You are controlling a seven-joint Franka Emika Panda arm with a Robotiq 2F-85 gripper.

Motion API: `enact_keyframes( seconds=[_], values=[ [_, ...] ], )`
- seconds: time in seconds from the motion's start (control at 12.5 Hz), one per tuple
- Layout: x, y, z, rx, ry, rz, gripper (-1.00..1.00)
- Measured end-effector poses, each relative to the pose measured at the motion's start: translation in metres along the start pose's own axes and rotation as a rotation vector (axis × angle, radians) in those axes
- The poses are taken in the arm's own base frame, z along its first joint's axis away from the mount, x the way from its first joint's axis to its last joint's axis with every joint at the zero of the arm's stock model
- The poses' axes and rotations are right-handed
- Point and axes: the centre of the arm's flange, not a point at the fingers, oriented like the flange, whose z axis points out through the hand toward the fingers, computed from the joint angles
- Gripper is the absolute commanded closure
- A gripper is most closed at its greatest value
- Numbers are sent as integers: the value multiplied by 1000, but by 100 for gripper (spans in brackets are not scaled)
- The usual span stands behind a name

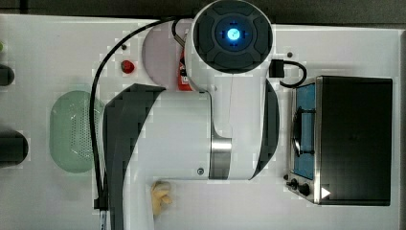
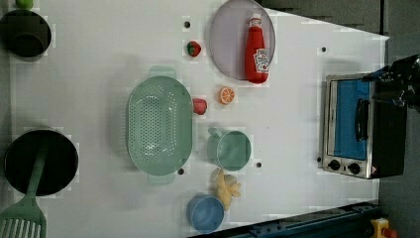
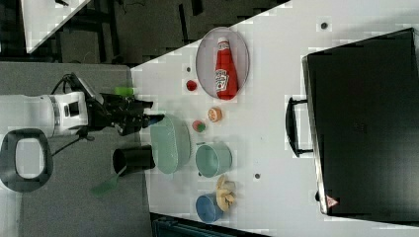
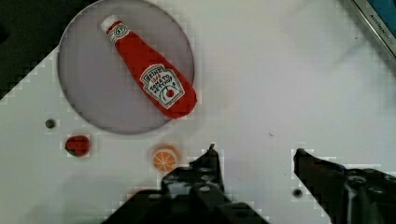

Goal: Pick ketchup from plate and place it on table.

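Ketchup, a small red soft bottle [image 4: 152, 77], lies on the round lilac plate [image 4: 88, 88], at our black gripper's [image 4: 254, 154] eleven o'clock; we see its fingers spread wide and empty above the white holed table [image 4: 280, 84], dark floor beyond.

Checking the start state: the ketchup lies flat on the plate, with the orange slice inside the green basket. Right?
Not quite. The ketchup does lie flat on the plate, but the orange slice sits on the table, beside the green basket. The left view shows it.
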Motion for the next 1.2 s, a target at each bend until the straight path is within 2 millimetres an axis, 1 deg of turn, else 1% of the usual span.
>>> enact_keyframes(
  seconds=[0.08,0.16,0.24,0.32,0.4,0.48,0.56,0.64,0.72,0.8,0.88,1.04,1.2],
  values=[
    [-19,18,6,-55,-60,2,-59],
    [-41,37,5,-96,-102,5,-81],
    [-58,50,-4,-107,-118,7,-99],
    [-66,54,-20,-89,-97,1,-100],
    [-68,51,-37,-63,-62,-19,-100],
    [-66,45,-51,-32,-34,-42,-100],
    [-60,36,-57,-6,-5,-73,-100],
    [-52,27,-54,4,6,-110,-100],
    [-41,18,-40,2,-1,-144,-100],
    [-29,8,-18,-1,-13,-180,-100],
    [-17,-2,11,-7,-30,-212,-100],
    [2,-18,77,-37,-95,-275,-100],
    [9,-26,143,-62,-167,-336,-100]
  ],
)
